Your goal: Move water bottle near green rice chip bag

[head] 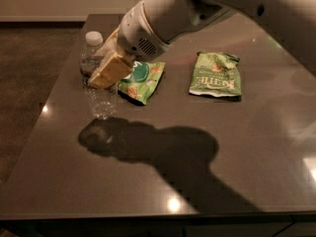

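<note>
Since bottle moves with gripper (103,75), just left of rice bag (144,80), grasp state: bottle held. Risk: retreat snags bottle, tips it onto rice bag or rolls it away.

Gripper (106,73) holding water bottle (90,62), green rice chip bag (144,80) just beside; near part of table (69,191) lies open.

We saw the water bottle (90,59) held above the table (207,181) at the upper left of the frame, with the gripper (109,69) closed on it, overlapping its right side. The green rice chip bag (144,81) lay just right of the gripper and below it. A second bag (216,75) lay well apart, further right.
</note>
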